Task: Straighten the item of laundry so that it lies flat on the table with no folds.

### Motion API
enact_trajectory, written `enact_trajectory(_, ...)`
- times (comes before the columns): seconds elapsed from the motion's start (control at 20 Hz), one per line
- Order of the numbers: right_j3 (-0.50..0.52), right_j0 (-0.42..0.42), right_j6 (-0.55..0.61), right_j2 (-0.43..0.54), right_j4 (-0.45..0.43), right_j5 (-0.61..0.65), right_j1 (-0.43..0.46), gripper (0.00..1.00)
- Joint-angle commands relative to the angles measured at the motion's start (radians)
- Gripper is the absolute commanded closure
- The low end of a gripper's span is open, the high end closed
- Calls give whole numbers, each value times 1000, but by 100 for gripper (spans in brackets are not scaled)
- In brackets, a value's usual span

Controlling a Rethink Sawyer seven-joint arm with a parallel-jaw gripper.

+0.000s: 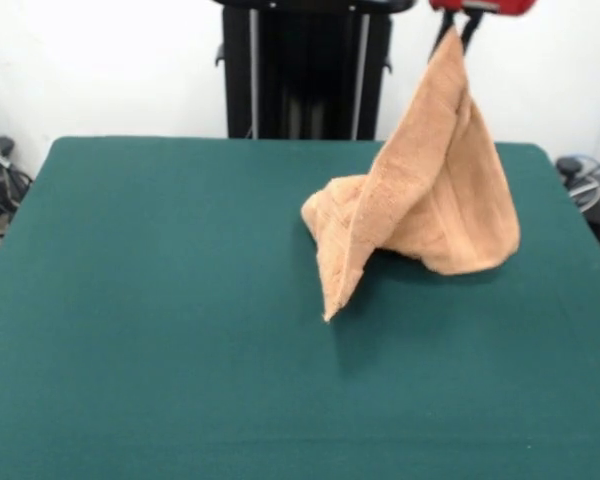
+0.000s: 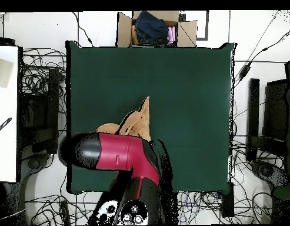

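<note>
Beneath the tool (image 1: 458, 22), pinched by a corner, the towel (image 1: 430, 200) hangs tent-like.

Table (image 2: 188, 118): dark green top, rectangular, filled the middle of the view. Towel (image 2: 138, 122): orange-tan, bunched, one pointed corner aimed toward the far edge; lay left of centre in the near half, its near part hidden under the arm. Robot arm (image 2: 120, 156): red and black, reached in from the near edge, its rounded black end lying left; gripper itself could not be made out beneath it. Cardboard box (image 2: 156, 28): beyond the far edge, open, held dark and pink fabric. Cables (image 2: 38, 88): tangled on the floor on both sides. White surface (image 2: 6, 112): at far left.
</note>
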Motion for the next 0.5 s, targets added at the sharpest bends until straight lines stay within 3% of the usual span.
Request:
enact_trajectory(0.05,161,-48,79,59,52,38,-117,100)
enact_trajectory(0.5,160,-63,90,73,28,52,-141,100)
